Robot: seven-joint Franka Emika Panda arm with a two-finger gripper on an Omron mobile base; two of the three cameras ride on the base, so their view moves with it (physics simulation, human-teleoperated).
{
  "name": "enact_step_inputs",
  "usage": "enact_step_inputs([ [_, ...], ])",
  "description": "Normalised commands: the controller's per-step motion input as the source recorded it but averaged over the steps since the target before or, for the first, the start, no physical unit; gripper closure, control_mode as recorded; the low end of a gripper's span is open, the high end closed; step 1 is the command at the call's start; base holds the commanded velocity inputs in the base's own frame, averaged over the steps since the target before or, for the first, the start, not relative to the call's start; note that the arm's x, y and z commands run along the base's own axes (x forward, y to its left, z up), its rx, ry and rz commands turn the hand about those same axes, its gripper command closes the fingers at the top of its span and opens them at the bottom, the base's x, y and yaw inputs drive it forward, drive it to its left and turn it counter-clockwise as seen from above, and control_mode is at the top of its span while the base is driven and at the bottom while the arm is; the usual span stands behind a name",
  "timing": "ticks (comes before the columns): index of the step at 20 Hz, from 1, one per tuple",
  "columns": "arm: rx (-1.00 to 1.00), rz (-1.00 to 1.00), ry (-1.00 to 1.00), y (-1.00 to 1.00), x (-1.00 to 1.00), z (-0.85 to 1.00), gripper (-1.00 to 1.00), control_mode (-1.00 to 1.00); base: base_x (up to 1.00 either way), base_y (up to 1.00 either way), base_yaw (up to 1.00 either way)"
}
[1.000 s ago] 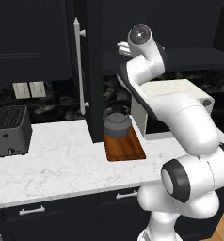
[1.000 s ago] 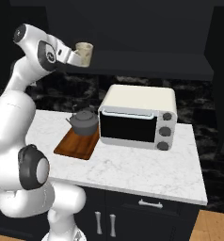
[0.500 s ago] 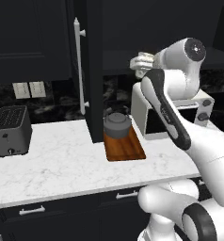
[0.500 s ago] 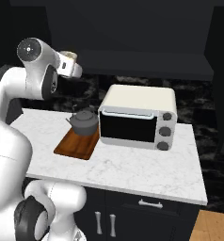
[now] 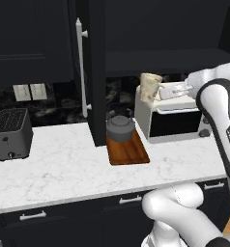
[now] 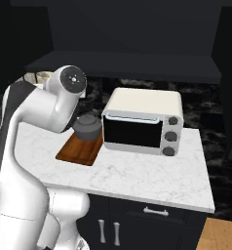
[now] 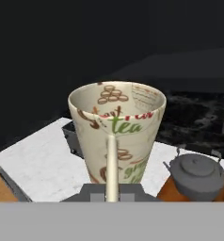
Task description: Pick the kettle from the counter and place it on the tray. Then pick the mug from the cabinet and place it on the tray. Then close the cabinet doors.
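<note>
The claw (image 5: 160, 91) was clamped on the mug (image 5: 150, 87), holding it upright in the air in front of the toaster oven (image 5: 172, 117) and to its left; its fingers were mostly hidden behind the mug and the white wrist, so the grip itself was hard to make out in the left base view. In the hand view the mug (image 7: 116, 133) stood at the centre with its thin handle facing the camera, printed with brown and green lettering, and the fingertips at 6 o'clock were cut off by the bottom of the picture. In the right base view only a sliver of the mug (image 6: 42, 77) peeked out at 9 o'clock of the arm's round joint, the rest covered by the white arm. The kettle (image 5: 120, 128) sat on the far end of the tray (image 5: 128, 151), which lay on the table (image 5: 64, 166) just beside the toaster oven's left side. In the hand view the kettle (image 7: 197, 173) showed at 4 o'clock of the mug, the tray under it cropped to small brown corners. An open cabinet door (image 5: 95, 72) stood edge-on with its long silver bar handle, its lower edge blocking the kettle's left side and the tray's far left corner; the cabinet (image 5: 155, 29) interior behind it was too dark to read. A toaster (image 5: 10, 132) stood well apart, at the table's left.
</note>
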Motion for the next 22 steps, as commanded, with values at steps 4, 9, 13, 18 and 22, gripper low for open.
enact_step_inputs([
  [4, 0.00, 0.34, -0.01, 0.00, -0.49, -0.68, 1.00, -1.00, 0.00, 0.00, 0.00],
  [9, -0.04, 0.09, -0.07, 0.00, -0.12, -0.83, 1.00, -1.00, 0.00, 0.00, 0.00],
  [13, 0.00, 0.00, -0.06, -0.14, -0.02, -0.68, 1.00, -1.00, 0.00, 0.00, 0.00],
  [18, -0.04, 0.00, -0.01, -0.08, -0.06, -0.82, 1.00, -1.00, 0.00, 0.00, 0.00],
  [22, -0.01, 0.09, 0.00, -0.25, 0.19, -0.62, 1.00, -1.00, 0.00, 0.00, 0.00],
])
